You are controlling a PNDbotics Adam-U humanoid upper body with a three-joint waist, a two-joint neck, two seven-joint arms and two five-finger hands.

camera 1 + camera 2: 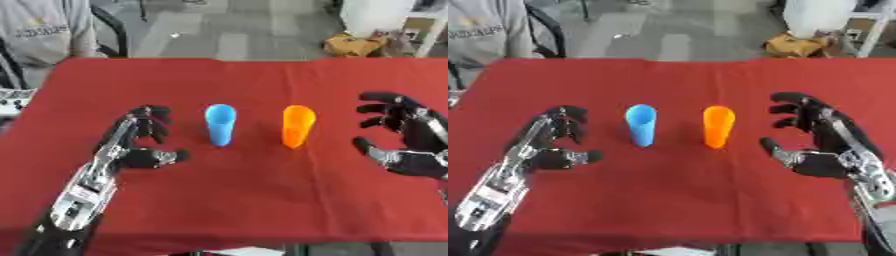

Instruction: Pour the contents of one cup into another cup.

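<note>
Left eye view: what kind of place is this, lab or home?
Probably a lab or workshop demo area, not a home: a table under a red cloth on a bare grey tiled floor, with cardboard clutter beyond and only a blue cup and an orange cup staged.

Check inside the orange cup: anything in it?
Cannot tell. The orange cup stands upright on the red tablecloth beside the blue cup; its own wall hides the inside, so any contents stay unseen.

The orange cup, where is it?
The orange cup stands upright on the red table near the middle, just right of the blue cup, with the right hand open farther right.
</note>
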